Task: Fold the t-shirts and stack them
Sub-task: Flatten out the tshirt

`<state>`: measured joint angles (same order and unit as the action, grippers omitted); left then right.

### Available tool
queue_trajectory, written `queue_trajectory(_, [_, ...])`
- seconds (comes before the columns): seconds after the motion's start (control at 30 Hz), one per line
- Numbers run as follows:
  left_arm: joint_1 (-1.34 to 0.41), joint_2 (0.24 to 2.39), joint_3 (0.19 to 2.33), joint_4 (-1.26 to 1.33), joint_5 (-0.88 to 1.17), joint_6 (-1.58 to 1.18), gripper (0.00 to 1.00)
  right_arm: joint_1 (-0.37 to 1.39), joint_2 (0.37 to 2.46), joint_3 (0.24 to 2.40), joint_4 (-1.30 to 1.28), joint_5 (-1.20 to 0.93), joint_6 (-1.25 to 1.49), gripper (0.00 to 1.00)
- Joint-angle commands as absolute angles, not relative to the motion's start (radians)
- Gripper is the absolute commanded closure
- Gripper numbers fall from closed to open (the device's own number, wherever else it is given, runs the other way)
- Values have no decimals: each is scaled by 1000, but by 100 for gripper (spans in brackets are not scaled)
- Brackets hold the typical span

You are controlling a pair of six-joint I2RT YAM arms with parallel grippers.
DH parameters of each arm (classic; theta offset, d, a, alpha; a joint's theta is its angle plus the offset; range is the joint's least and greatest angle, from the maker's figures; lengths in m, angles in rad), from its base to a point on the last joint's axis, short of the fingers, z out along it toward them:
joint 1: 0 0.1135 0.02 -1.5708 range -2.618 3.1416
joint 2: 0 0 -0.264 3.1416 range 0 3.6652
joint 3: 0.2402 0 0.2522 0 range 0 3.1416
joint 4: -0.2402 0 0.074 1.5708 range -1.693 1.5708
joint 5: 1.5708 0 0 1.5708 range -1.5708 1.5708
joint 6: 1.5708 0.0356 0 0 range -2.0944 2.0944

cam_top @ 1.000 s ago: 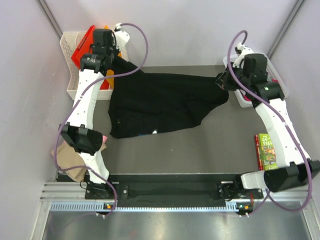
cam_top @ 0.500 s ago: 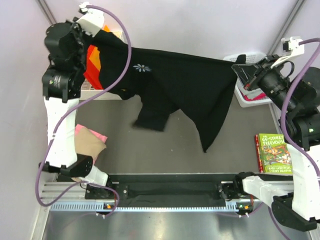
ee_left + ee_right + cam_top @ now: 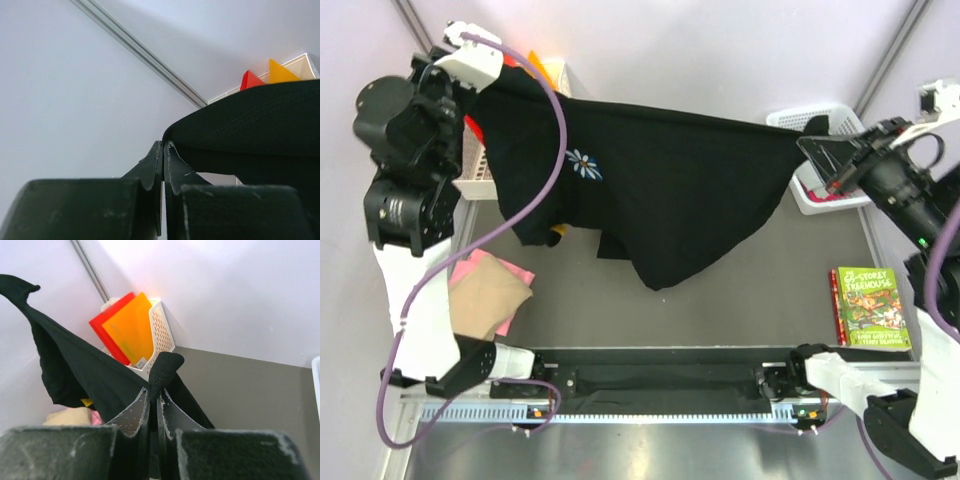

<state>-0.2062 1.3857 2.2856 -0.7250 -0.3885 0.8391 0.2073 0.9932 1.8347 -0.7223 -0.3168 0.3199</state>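
Left tool (image 3: 163, 150) and right tool (image 3: 154, 390) clamped on one black t-shirt (image 3: 680, 190) (one tan shirt (image 3: 485, 297), one pink shirt (image 3: 521, 273))

Bright, even light, soft shadows — the black t-shirt (image 3: 690, 190) perhaps loses fold detail.

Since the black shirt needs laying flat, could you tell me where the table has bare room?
Bare: the table between the tan and pink shirts and the book. Crowded: far corners, with the left basket and right basket.
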Motion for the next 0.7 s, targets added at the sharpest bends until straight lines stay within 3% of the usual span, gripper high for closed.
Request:
queue_trajectory(0.0, [-189,1269,2238,-640,-402,928,100,198,920,1942,-768,-262,322,100])
queue_trajectory(0.37, [-187,1212,2309,-704,-311,930,100,199,838,2033,-929,-285,376,100])
queue_trajectory(0.67, [-187,1218,2093,-813,-216,822,100,199,847,1757,-801,-123,350,100])
